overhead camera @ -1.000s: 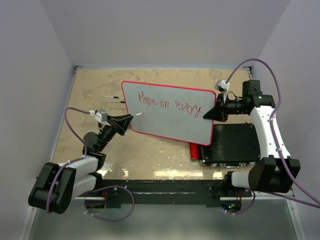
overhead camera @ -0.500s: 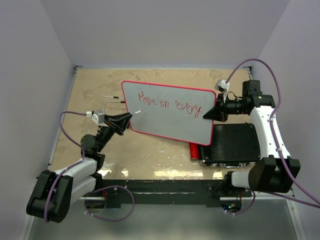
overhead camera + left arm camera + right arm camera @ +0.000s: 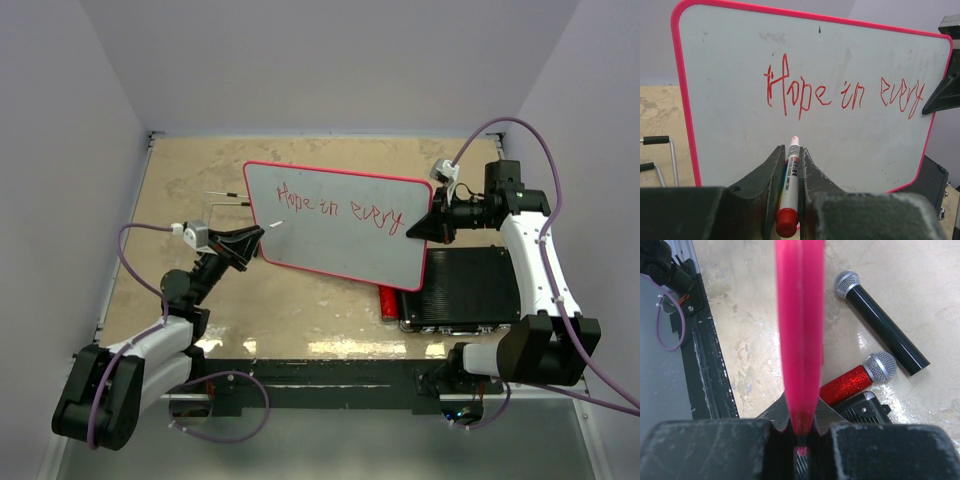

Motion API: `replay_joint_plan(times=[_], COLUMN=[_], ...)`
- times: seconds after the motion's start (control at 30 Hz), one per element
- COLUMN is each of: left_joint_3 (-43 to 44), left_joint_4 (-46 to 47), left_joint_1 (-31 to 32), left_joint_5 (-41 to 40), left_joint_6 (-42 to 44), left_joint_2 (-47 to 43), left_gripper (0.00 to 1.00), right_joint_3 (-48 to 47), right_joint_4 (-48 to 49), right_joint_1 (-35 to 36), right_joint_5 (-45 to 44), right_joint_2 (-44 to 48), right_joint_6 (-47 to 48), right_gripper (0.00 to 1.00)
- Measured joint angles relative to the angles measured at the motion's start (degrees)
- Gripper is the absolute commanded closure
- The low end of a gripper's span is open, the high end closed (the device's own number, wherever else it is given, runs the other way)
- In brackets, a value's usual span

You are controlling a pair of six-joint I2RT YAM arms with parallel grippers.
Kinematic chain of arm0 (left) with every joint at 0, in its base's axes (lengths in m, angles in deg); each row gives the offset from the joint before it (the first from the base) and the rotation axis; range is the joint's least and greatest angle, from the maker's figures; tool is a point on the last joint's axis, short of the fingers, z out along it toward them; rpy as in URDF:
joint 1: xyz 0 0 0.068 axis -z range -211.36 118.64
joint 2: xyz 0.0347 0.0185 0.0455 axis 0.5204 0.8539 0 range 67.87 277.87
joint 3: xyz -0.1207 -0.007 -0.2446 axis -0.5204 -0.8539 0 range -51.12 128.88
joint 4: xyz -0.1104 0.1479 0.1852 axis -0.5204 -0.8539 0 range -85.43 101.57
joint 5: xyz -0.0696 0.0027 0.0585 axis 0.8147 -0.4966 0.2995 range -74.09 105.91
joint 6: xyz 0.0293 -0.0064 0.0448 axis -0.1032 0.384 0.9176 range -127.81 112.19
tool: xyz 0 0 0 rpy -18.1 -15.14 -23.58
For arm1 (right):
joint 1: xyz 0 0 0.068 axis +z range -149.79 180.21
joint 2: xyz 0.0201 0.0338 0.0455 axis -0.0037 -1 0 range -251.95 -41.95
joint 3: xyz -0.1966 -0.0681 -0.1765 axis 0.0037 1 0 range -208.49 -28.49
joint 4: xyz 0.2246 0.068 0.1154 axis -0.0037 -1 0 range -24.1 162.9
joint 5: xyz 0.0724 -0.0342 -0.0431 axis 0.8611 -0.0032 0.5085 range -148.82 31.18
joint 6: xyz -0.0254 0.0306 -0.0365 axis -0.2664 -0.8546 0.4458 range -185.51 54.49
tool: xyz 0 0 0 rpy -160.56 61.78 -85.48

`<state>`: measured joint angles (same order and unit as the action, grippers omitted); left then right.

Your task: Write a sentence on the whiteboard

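The whiteboard (image 3: 340,225) with a red frame stands tilted above the table, and also fills the left wrist view (image 3: 840,65). On it is the sentence (image 3: 338,208) in red marker, one line reading "Hope in every" (image 3: 845,92). My right gripper (image 3: 425,226) is shut on the board's right edge, seen end-on as a pink strip (image 3: 799,315). My left gripper (image 3: 258,238) is shut on a red-capped marker (image 3: 789,185). Its tip (image 3: 277,226) points at the board below the "H", at or very near the surface.
A black ribbed case (image 3: 468,288) lies under the board's right end. A red glitter microphone (image 3: 860,377) and a black microphone (image 3: 880,322) lie on the table beneath the board. A wire stand (image 3: 228,198) sits left of the board.
The left arm's elbow and base have swung a little left; the marker tip stays near the board's left side. The right arm and board have not moved.
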<state>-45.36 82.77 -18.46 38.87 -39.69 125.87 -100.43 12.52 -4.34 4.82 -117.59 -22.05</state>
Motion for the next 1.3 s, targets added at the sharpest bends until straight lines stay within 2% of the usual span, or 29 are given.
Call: replay_joint_plan(times=[0.83, 1.3], left_joint_3=[0.0, 0.02], left_joint_4=[-2.45, -8.63], left_joint_1=[-0.02, -0.02], left_joint_5=[0.0, 0.09], left_joint_6=[0.02, -0.02], left_joint_2=[-2.93, -8.76], left_gripper=[1.0, 1.0], right_joint_3=[0.2, 0.24], right_joint_4=[0.28, 0.55], right_joint_1=[0.0, 0.04], right_joint_5=[-0.02, -0.07], right_joint_2=[0.0, 0.0], right_joint_6=[-0.61, -0.96], right_gripper=[1.0, 1.0])
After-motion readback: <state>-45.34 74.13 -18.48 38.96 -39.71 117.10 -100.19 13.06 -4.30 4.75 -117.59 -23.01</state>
